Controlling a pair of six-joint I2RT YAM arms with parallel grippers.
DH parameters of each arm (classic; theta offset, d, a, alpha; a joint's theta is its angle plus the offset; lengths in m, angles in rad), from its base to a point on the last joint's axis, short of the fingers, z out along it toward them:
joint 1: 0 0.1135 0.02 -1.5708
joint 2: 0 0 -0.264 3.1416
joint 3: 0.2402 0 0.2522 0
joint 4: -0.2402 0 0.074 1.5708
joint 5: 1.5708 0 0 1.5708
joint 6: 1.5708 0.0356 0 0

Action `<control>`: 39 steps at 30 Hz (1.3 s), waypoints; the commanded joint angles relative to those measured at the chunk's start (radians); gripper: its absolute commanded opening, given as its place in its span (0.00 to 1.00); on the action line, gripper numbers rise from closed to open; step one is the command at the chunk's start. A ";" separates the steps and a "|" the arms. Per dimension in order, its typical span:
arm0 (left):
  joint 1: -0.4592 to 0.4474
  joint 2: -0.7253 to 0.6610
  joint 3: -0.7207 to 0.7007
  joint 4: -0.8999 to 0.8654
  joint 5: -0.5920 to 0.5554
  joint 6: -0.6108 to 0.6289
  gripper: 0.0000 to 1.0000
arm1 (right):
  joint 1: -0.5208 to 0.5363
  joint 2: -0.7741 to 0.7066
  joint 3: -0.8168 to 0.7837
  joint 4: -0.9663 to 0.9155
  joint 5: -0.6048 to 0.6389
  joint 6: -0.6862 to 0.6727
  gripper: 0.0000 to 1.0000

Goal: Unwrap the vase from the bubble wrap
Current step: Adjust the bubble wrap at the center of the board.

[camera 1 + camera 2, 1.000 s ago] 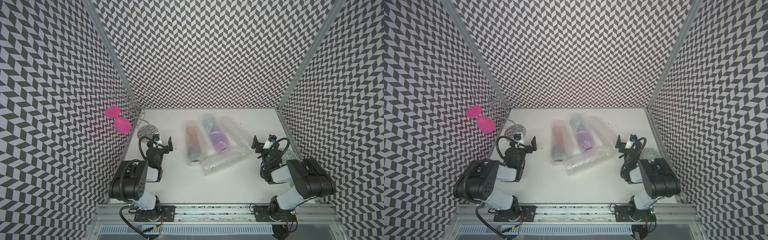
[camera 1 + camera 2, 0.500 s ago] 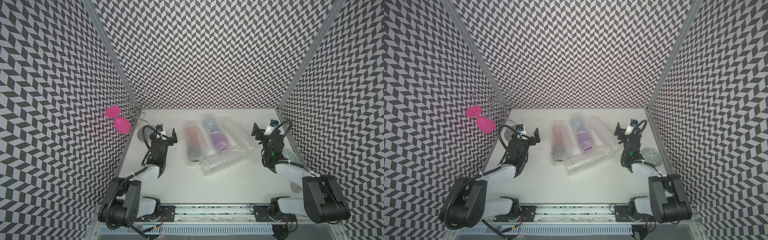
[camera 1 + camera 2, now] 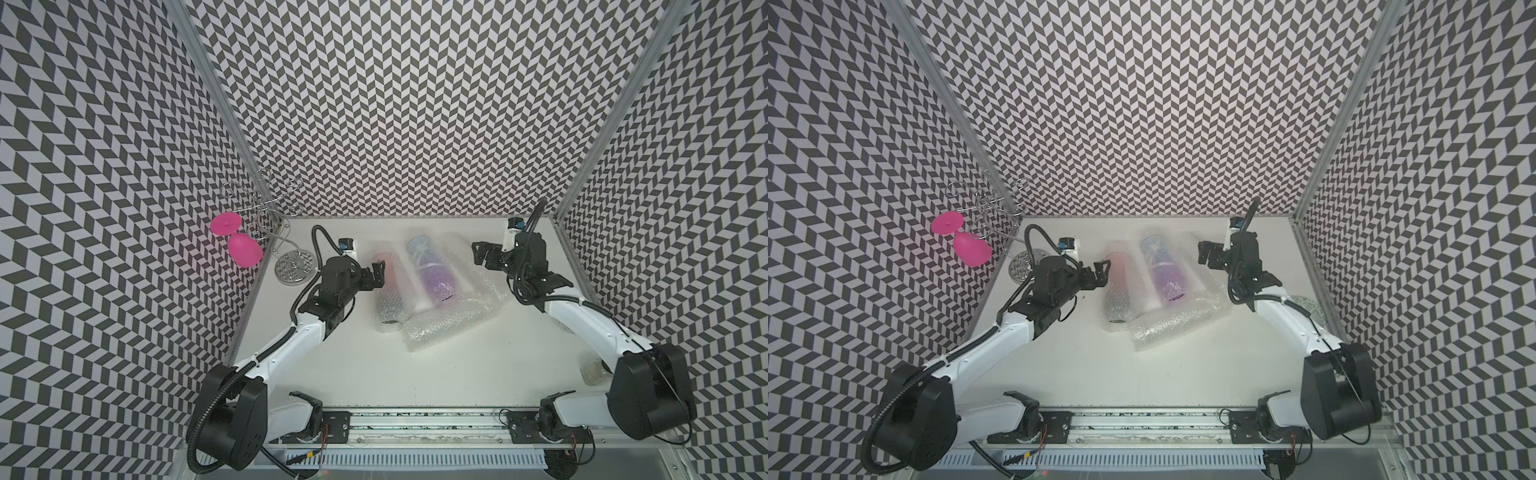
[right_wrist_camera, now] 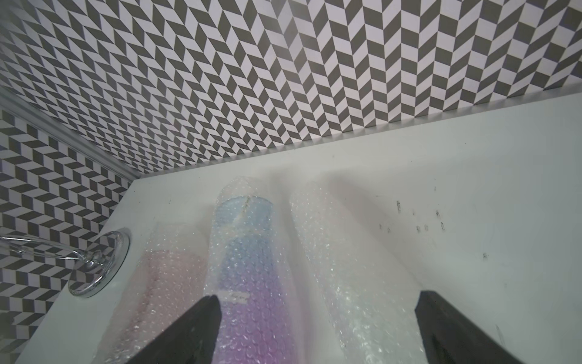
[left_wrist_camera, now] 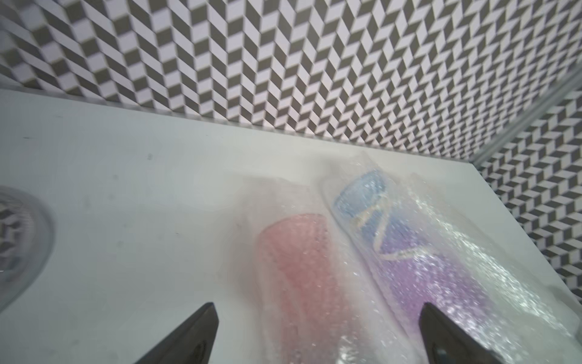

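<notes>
White tabletop (image 3: 457, 374): pink cylindrical vase (image 3: 388, 286) and blue-purple vase (image 3: 432, 274) in clear bubble wrap (image 3: 449, 324), touching; left gripper (image 3: 376, 275), right gripper (image 3: 480, 254) spread, empty; tugging one may roll its neighbour

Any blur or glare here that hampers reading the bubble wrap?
Left wrist view: soft throughout, sparkling glare on the bubble wrap. Right wrist view: sharper, single bubbles distinct, mild sheen. Both top views: crisp, evenly lit, soft shadows.

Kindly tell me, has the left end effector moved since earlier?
Yes: the left end effector moved away from the round chrome stand base, towards the pink bubble-wrapped vase.
</notes>
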 commanded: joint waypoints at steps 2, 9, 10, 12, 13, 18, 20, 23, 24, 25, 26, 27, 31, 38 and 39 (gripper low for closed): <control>-0.073 0.057 0.089 -0.192 0.035 -0.077 1.00 | 0.062 -0.006 0.034 -0.192 -0.098 0.011 0.99; -0.135 0.109 0.128 -0.252 0.094 -0.147 1.00 | 0.078 -0.063 -0.012 -0.260 -0.150 -0.004 0.99; -0.142 0.112 0.137 -0.266 0.091 -0.151 1.00 | 0.078 -0.080 -0.026 -0.262 -0.157 -0.011 0.99; -0.156 0.120 0.162 -0.303 0.074 -0.154 1.00 | 0.079 -0.115 -0.059 -0.257 -0.166 -0.018 0.99; -0.160 0.124 0.176 -0.326 0.060 -0.155 1.00 | 0.078 -0.131 -0.074 -0.251 -0.170 -0.025 0.99; -0.162 0.147 0.252 -0.446 0.016 -0.187 1.00 | 0.081 -0.146 -0.066 -0.301 -0.206 -0.062 0.99; -0.163 0.171 0.299 -0.513 -0.011 -0.207 1.00 | 0.093 -0.155 -0.065 -0.313 -0.228 -0.069 0.99; -0.163 0.207 0.360 -0.602 -0.067 -0.226 1.00 | 0.146 -0.185 -0.076 -0.311 -0.231 -0.070 0.99; -0.163 0.224 0.381 -0.631 -0.090 -0.228 1.00 | 0.169 -0.194 -0.083 -0.308 -0.229 -0.066 0.99; -0.163 0.243 0.400 -0.654 -0.110 -0.230 1.00 | 0.192 -0.203 -0.093 -0.303 -0.224 -0.065 0.99; -0.162 0.261 0.413 -0.668 -0.123 -0.230 1.00 | 0.223 -0.208 -0.103 -0.297 -0.215 -0.060 0.99; -0.163 0.286 0.429 -0.682 -0.130 -0.233 1.00 | 0.243 -0.215 -0.112 -0.293 -0.204 -0.057 0.99; -0.172 0.377 0.496 -0.711 -0.166 -0.242 1.00 | 0.279 -0.256 -0.090 -0.338 -0.189 -0.076 0.99; -0.198 0.479 0.566 -0.763 -0.238 -0.215 1.00 | 0.300 -0.278 -0.036 -0.364 -0.147 -0.095 0.99; -0.195 0.472 0.550 -0.753 -0.237 -0.203 1.00 | 0.311 -0.279 -0.039 -0.363 -0.125 -0.082 0.99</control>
